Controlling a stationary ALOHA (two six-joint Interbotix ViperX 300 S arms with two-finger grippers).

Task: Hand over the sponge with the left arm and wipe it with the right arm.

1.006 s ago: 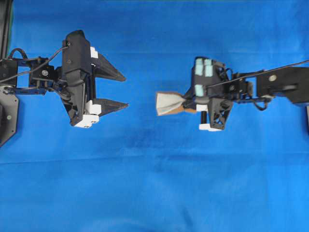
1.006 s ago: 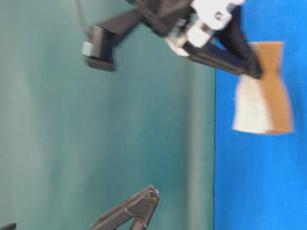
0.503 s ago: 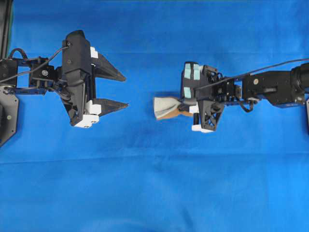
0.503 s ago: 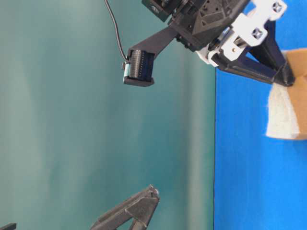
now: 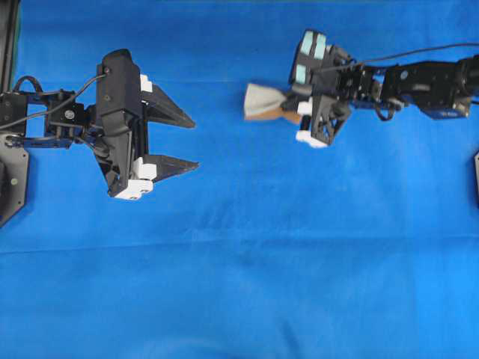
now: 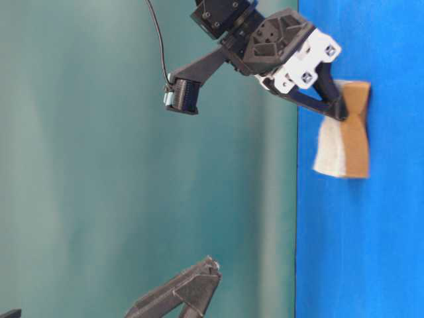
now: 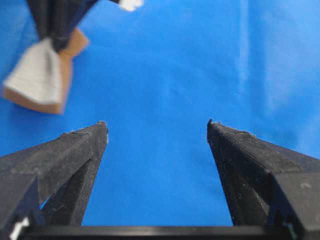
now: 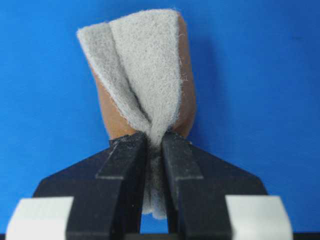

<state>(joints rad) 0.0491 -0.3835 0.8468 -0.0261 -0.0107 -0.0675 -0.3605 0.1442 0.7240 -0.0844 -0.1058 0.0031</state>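
Sponge [image 5: 263, 102] is in the right gripper [image 5: 288, 108] and on the move: a second ago it sat at mid-height of the overhead view, level with the lower finger of the left gripper [image 5: 191, 141], and now the right arm [image 5: 419, 77] has swung it up toward the top edge of that view, well apart from the left arm [image 5: 112, 127]. That reads as a wiping stroke across the blue cloth [image 5: 247, 262], so I'd say the handover is done and the wipe is under way. Look at the grip from the right wrist view: the two black jaws are pressed together on the sponge's near end, squeezing it so hard that the grey scouring face folds in on itself and the orange-brown foam bulges out behind, the free end fanning wide beyond the fingertips. In the table-level view the sponge hangs off the tips with its foam side against or just at the cloth; whether it truly presses down I cannot tell from here. Meanwhile the left gripper has not budged, jaws spread wide and holding nothing, only bare blue cloth between its fingers in its own wrist view, with the sponge off at the upper left corner of that view.
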